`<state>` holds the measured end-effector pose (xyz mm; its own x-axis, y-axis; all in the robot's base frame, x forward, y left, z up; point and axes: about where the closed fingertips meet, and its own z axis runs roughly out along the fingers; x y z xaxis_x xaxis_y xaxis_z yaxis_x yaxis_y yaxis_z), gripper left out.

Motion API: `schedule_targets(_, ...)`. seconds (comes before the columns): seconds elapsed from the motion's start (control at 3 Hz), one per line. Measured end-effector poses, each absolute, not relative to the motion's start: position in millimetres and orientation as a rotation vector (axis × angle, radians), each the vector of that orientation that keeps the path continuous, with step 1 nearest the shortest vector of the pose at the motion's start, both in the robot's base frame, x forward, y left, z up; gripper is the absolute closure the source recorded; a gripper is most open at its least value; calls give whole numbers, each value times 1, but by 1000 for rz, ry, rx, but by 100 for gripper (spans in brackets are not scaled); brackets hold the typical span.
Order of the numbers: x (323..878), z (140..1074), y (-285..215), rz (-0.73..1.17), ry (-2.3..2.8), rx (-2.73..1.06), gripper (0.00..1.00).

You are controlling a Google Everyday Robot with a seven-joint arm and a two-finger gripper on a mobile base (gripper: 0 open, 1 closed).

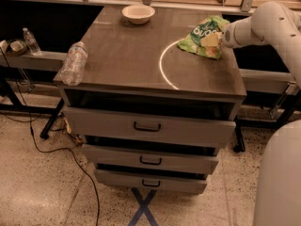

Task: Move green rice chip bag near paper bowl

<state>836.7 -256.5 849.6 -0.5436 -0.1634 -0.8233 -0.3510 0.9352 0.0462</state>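
The green rice chip bag (203, 36) lies on the right rear part of the cabinet top (127, 55), its white label patch facing up. The paper bowl (138, 13) stands at the rear centre-left of the same top, well apart from the bag. My gripper (220, 37) comes in from the right on the white arm (263, 25) and is at the bag's right edge, touching it. The bag's right end is partly hidden by the gripper.
A clear plastic water bottle (73, 63) lies on the front left corner of the top. A bright arc of reflected light (162, 65) crosses the surface left of the bag. Drawers (148, 126) stand slightly open below. A low shelf with a small bottle (32, 41) is at the left.
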Motion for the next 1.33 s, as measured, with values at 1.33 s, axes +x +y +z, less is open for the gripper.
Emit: schedule_targets(1.33, 820, 998, -259, 51, 1768, -411, 100)
